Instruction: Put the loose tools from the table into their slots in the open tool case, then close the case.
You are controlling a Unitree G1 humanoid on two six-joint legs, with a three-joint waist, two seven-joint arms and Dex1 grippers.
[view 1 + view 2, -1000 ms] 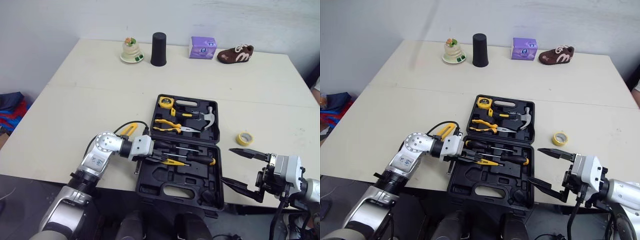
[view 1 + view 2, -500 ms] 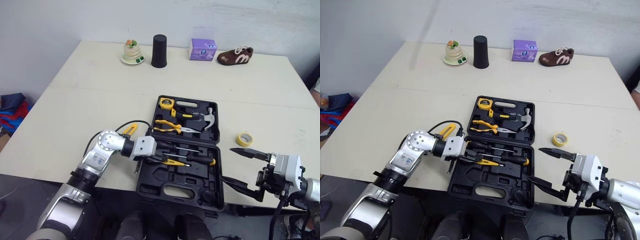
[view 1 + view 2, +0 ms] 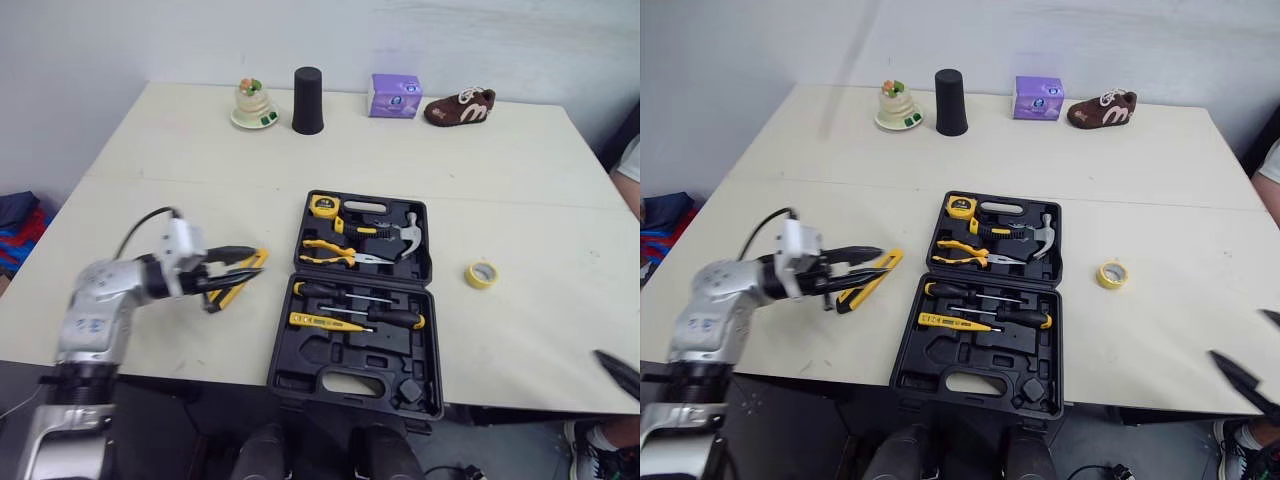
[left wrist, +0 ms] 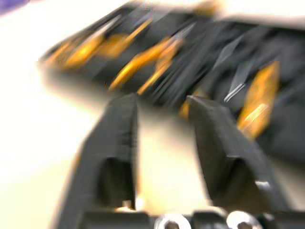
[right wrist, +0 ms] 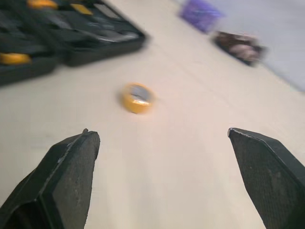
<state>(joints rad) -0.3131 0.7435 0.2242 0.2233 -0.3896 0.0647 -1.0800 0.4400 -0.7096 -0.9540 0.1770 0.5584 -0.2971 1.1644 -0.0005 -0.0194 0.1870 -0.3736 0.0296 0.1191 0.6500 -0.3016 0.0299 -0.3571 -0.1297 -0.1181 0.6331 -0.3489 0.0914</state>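
The open black tool case [image 3: 300,372] lies mid-table with a tape measure, pliers and hammer in its far half. Black screwdrivers and a yellow-handled screwdriver [image 3: 322,321] rest in its near half. A flat yellow tool [image 3: 862,292] lies on the table left of the case. My left gripper [image 3: 245,265] hovers right over it, open; I cannot tell if the fingers touch it. A yellow tape roll [image 3: 482,274] sits right of the case. My right gripper [image 5: 158,133] is wide open and empty at the near right edge, with the roll ahead of it.
Along the table's far edge stand a small figurine [image 3: 252,104], a black cup [image 3: 307,100], a purple box [image 3: 393,95] and a brown shoe [image 3: 458,107]. A person's white sleeve [image 3: 630,160] shows at the right edge.
My left gripper has left the case, swung left over the yellow tool and opened. The yellow-handled screwdriver now lies in the case. My right arm pulled back low right. The camera shifted.
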